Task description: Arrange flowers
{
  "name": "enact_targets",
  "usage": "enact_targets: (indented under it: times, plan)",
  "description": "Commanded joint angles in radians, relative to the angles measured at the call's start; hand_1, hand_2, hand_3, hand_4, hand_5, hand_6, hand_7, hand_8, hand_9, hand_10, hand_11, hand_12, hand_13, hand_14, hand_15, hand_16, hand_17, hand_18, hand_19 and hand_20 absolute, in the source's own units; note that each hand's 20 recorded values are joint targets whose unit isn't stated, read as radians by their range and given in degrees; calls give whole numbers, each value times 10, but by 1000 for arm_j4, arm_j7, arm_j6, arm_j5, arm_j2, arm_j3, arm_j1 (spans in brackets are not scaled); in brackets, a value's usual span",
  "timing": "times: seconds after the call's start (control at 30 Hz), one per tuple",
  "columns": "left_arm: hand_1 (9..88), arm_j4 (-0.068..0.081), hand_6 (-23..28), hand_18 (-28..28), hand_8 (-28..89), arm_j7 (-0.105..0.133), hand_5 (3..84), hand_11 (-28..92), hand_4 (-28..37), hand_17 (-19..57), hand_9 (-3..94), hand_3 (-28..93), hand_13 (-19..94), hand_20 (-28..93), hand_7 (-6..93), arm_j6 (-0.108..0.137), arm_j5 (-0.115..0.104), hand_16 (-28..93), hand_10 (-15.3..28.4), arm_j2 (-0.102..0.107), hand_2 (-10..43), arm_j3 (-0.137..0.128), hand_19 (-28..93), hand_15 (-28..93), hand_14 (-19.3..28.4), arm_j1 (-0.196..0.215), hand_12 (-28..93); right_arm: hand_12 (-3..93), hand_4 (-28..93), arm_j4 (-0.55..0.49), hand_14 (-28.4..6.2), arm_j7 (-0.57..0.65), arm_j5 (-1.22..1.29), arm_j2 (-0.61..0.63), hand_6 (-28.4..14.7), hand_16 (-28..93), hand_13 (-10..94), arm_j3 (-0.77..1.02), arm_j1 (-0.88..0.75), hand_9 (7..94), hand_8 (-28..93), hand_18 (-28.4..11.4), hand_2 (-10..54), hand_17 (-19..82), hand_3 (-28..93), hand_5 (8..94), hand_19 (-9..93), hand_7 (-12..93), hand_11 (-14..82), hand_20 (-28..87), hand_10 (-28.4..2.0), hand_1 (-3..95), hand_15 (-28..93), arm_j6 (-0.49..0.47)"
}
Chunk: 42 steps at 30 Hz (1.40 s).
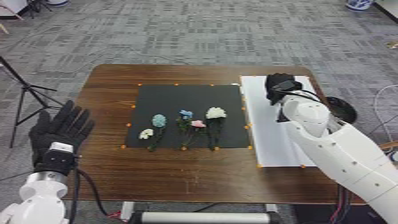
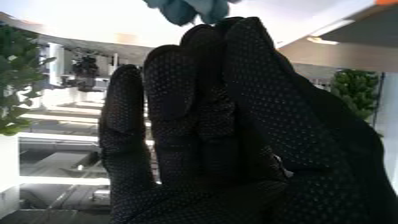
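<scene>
My right hand (image 1: 280, 85) is over the far part of the white sheet (image 1: 275, 150). In the right wrist view, the same hand (image 2: 222, 125) has blue petals (image 2: 191, 7) just past its tip; whether it holds that flower's stem cannot be told. On the black mat (image 1: 164, 100) lie a small white flower (image 1: 147, 133), a pale teal one (image 1: 159, 120), a blue one (image 1: 186, 114), a pink one (image 1: 198, 123) and a larger white one (image 1: 216, 113), with green stems towards the near edge. My left hand (image 1: 60, 130) is open at the table's left side.
The brown table (image 1: 187, 175) surrounds the mat and sheet, with small orange marks along their edges. A dark round container (image 1: 341, 110) stands beyond the right edge, near my right arm. A black tripod (image 1: 28, 87) is to the left. Green leaves (image 2: 13, 75) show in the right wrist view.
</scene>
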Motion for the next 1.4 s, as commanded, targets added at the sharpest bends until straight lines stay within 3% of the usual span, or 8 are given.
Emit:
enact_targets:
  times: [0.03, 0.17, 0.33, 0.57, 0.87, 0.97, 1.03, 1.4]
  plan:
    - [246, -2, 80, 124, -100, -3, 403, 192, -283, -68, 298, 694, 223, 94, 137, -10, -3, -62, 146, -8, 159, 5, 280, 255, 152, 10, 71, 576, -283, -89, -42, -7, -14, 42, 24, 522, 682, 32, -35, 810, 55, -224, -95, 318, 727, 694, 731, 441, 246, 377, -35, 592, 503, 77]
    - [246, -1, 80, 124, -99, -1, 403, 191, -283, -69, 297, 694, 223, 93, 137, -11, -1, -61, 146, -3, 159, 5, 279, 256, 152, 6, 71, 552, -282, -83, -50, -8, -40, 45, 16, 506, 626, 45, -47, 763, 11, -212, -95, 298, 753, 657, 717, 434, 248, 372, -57, 573, 509, 57]
    - [246, -3, 80, 124, -99, -1, 404, 191, -283, -69, 297, 695, 223, 94, 139, -7, -1, -61, 146, -4, 159, 2, 279, 256, 153, 12, 72, 198, -282, -88, -122, 41, -31, 37, -11, 249, 482, 59, -37, 550, -150, -221, -95, 268, 833, 553, 755, 254, 195, 387, -130, 449, 570, -88]
    - [246, -1, 80, 125, -99, -14, 403, 190, -283, -69, 297, 694, 223, 94, 138, -9, 3, -62, 146, -3, 159, 1, 280, 256, 152, 13, 72, 164, -283, -47, -136, 62, -37, 40, -25, 209, 453, 51, -41, 503, -127, -229, -95, 266, 774, 505, 781, 176, 149, 407, -127, 417, 566, -152]
    - [246, -6, 79, 125, -100, -1, 404, 193, -283, -70, 300, 694, 224, 94, 139, -11, -5, -61, 148, 2, 160, -5, 281, 255, 152, 23, 72, 191, -283, -23, -100, 60, -60, 41, 22, 268, 534, 8, -53, 658, -123, -216, -95, 288, 713, 629, 779, 281, 224, 406, -94, 517, 560, -57]
    - [246, -7, 79, 125, -100, -3, 404, 193, -283, -70, 300, 694, 223, 94, 140, -12, -2, -61, 148, -2, 160, -2, 280, 255, 153, 23, 72, 347, -283, -27, -82, 64, -54, 42, 18, 383, 571, 2, -60, 749, -37, -216, -95, 303, 621, 658, 788, 362, 136, 419, -75, 586, 539, -27]
    - [246, -5, 78, 125, -100, -8, 404, 193, -283, -69, 300, 693, 223, 94, 140, -12, -1, -60, 148, -5, 160, -1, 280, 255, 153, 21, 72, 446, -282, -46, -77, 69, -45, 48, 22, 442, 598, 8, -71, 799, -2, -216, -95, 314, 650, 686, 790, 423, 154, 424, -69, 596, 545, -3]
    - [246, -5, 79, 125, -100, -1, 405, 194, -283, -70, 301, 693, 224, 94, 141, -8, -1, -60, 149, -6, 161, -5, 281, 255, 153, 31, 71, 547, -283, -364, -74, 27, 36, 49, 27, 515, 656, 140, -278, 848, 64, -232, -95, 344, 705, 724, 807, 466, 191, 436, -62, 606, 543, 24]
